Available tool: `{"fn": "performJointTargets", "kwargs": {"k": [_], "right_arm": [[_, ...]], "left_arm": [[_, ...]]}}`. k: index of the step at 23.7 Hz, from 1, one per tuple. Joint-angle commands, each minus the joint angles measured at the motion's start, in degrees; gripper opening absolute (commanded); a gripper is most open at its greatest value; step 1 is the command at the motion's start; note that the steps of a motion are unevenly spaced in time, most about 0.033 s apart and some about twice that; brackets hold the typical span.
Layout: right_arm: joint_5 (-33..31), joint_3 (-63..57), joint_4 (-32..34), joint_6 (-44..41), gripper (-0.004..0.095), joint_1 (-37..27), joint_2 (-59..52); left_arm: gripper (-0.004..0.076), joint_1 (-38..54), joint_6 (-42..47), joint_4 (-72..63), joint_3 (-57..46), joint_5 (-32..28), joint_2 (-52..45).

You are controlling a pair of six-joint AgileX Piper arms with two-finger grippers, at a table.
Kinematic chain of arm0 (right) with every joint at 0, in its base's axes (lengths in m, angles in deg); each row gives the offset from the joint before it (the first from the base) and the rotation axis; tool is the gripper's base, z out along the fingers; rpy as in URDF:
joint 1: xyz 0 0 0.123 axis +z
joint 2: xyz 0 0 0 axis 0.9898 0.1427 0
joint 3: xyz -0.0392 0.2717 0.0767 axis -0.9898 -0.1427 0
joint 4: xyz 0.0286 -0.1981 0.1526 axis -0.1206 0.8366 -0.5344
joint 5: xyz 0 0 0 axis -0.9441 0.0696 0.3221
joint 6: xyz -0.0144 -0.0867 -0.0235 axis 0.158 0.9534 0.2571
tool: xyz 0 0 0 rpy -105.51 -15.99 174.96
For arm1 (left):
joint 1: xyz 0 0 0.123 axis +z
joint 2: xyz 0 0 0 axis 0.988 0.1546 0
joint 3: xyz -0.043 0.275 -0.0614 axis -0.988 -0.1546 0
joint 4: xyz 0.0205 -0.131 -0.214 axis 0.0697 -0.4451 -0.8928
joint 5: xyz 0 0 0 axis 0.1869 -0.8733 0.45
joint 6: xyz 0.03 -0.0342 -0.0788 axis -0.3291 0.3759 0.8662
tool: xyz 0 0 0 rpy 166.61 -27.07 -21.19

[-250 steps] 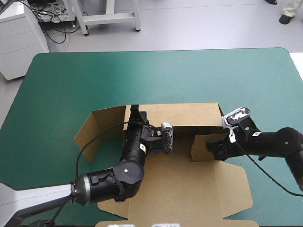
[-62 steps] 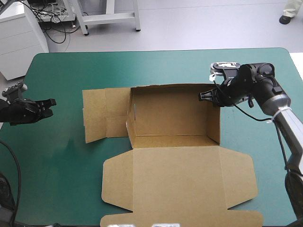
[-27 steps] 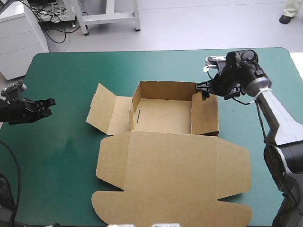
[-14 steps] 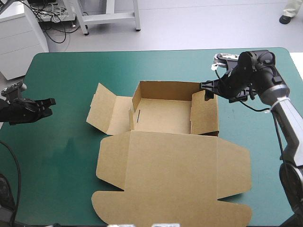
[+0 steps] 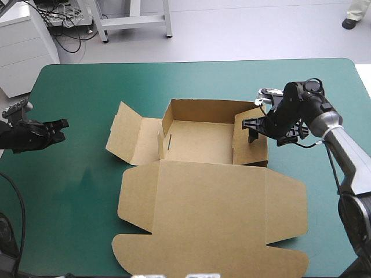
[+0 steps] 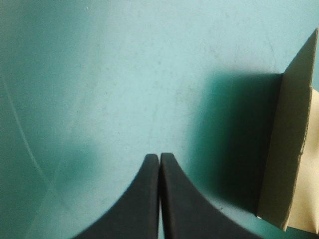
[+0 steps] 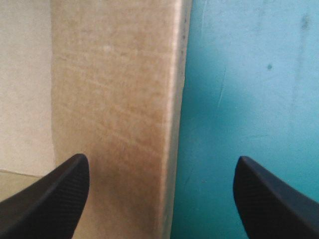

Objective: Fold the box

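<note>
Nearest you, the flat lid (image 5: 208, 214) of the brown cut-board box (image 5: 200, 145) lies on the teal-green covered desk (image 5: 75, 191), reaching almost to the near edge. Behind the lid is the open tray, around mid-desk.

- Right wall (image 5: 250, 145): raised.
- Far wall (image 5: 206, 109): raised.
- Left flap (image 5: 130, 133): splayed outward, not tucked.

Left end effector (image 5: 58, 128): at the desk's left edge, well apart from the box. In its wrist view the black fingers (image 6: 149, 199) meet in one arch, closed on nothing. An edge of the left flap (image 6: 286, 149) shows ahead and to one side.

Right end effector (image 5: 253, 124): at the top of the right wall, near its far end. In its wrist view the fingers (image 7: 60, 194) stand wide apart and hold nothing. The wall's upper edge (image 7: 172, 99) runs between them, with one finger over the tray's inside and the other over bare cover.

Risks, as judgement:

- Nothing pins the box. If you push on the right wall, the whole sheet may slide or turn on the cover, because the left end effector is too far away to brace it.
- The wall is not centred between the fingers. If you close them as they stand, they may bend or crease the board rather than grip it squarely.
- The right wall looks untucked, so it may spring outward once you withdraw.
- The left flap needs raising. If you leave it, the tray is open on that side.
</note>
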Motion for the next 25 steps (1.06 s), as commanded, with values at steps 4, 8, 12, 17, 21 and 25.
{"fn": "performJointTargets", "kwargs": {"k": [4, 8, 12, 17, 21, 25], "right_arm": [[3.1, 1.3, -0.4, 0.1, 0.0734, -0.4, 0.7], [3.2, 1.3, -0.3, 0.1, 0.0734, -0.4, 2.4], [3.7, 1.4, -0.3, 0.1, 0.0727, -0.4, 2.9], [3.2, 1.5, 0.2, 0.1, 0.0235, -0.4, 2.9], [1.3, 1.5, 1.0, 1.4, -0.0008, -0.4, 2.9], [-2.8, 3.6, 1.5, 3.4, -0.0008, -0.4, 2.0]], "left_arm": [[-0.0032, 0.1, 0.4, -2.5, 1.2, -0.9, -2.1], [-0.0032, 0.1, 0.4, -2.5, 1.2, -1.0, -2.1], [-0.0032, 0.1, 0.4, -2.3, 1.2, -1.4, -2.1], [-0.0032, 0.1, 0.4, -1.9, 1.2, -1.6, -2.1], [-0.0032, 0.1, 0.4, -1.9, 1.2, -1.6, -2.1], [-0.0032, 0.1, 0.4, -1.5, 1.2, -1.6, -2.1]]}}
